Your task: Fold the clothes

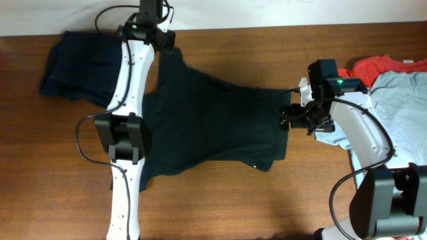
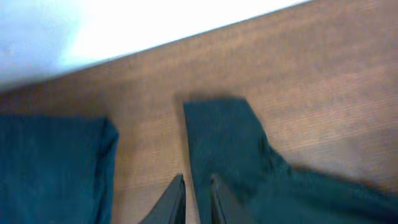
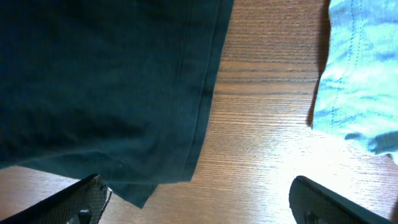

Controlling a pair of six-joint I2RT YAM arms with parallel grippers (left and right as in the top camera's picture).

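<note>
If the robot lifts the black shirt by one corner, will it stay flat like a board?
Probably not: the black T-shirt lies wrinkled and limp on the table, so it would likely droop. Its thin hem suggests it is light.

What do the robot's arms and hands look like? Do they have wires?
The left arm and right arm are white with chunky black joints. Thin black cables loop beside them, and a green light glows near each wrist. The left hand and right hand have dark fingers.
</note>
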